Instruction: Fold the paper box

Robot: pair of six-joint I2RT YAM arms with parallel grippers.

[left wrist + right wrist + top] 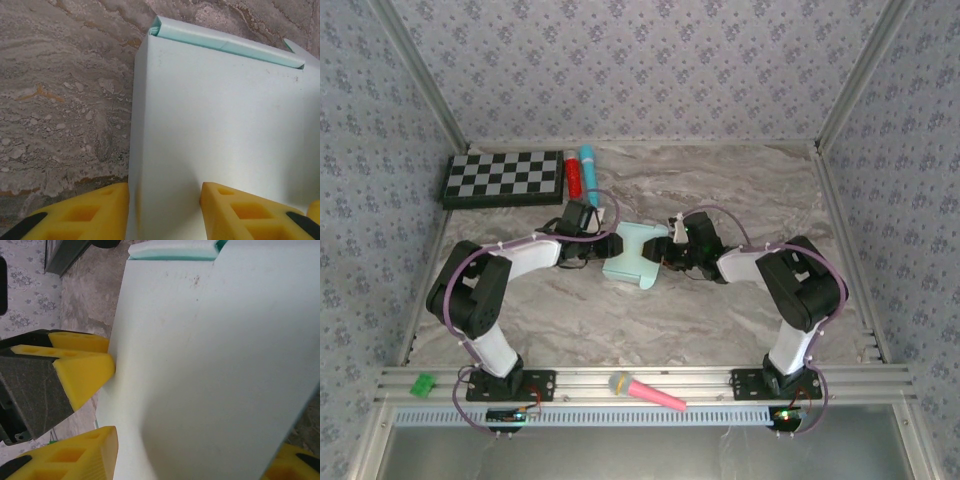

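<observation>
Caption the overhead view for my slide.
Left gripper and right gripper flank the pale aqua paper box on the marble table.

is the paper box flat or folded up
Partly folded: the paper box shows a doubled-over edge in the left wrist view, but is not a closed box.

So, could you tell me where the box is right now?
In the top view, the box lies centrally between the left gripper and right gripper, right of and nearer than the checkerboard.
</observation>
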